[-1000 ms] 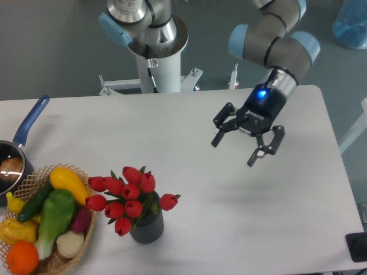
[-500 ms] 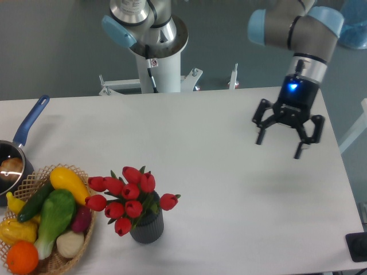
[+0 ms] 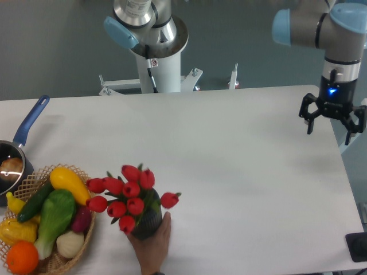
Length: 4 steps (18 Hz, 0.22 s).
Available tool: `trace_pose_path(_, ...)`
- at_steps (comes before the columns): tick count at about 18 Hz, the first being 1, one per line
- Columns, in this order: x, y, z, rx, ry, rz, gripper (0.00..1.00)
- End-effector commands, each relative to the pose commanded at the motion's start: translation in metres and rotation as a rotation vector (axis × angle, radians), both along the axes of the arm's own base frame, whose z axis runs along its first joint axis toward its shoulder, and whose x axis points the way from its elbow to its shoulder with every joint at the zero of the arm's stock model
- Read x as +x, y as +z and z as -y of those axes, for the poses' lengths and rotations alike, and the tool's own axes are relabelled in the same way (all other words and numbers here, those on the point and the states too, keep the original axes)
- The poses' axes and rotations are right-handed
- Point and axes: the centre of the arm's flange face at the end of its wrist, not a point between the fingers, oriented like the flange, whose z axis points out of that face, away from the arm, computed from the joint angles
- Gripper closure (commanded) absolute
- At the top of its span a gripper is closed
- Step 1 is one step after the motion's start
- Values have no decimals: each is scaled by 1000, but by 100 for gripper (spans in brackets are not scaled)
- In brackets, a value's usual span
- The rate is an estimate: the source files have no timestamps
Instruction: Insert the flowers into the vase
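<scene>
The flowers stand in the vase just beside the wicker basket on the tabletop. A human hand grips the vase. Well apart from the vase, the gripper hangs with fingers spread and empty.

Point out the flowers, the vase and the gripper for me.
flowers (image 3: 131, 190): fixed camera, on a central red bloom.
vase (image 3: 147, 226): fixed camera, on its dark side beneath the blooms.
gripper (image 3: 331, 125): fixed camera, midway between the open fingertips.
</scene>
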Motion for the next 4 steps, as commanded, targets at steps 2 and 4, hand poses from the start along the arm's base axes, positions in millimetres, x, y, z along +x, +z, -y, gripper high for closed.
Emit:
trace_pose_path(2, 2, -5, -13, -97, -6, -15, 0)
trace_pose_path(4, 8, -5, -25, -130, -20, -21, 0)
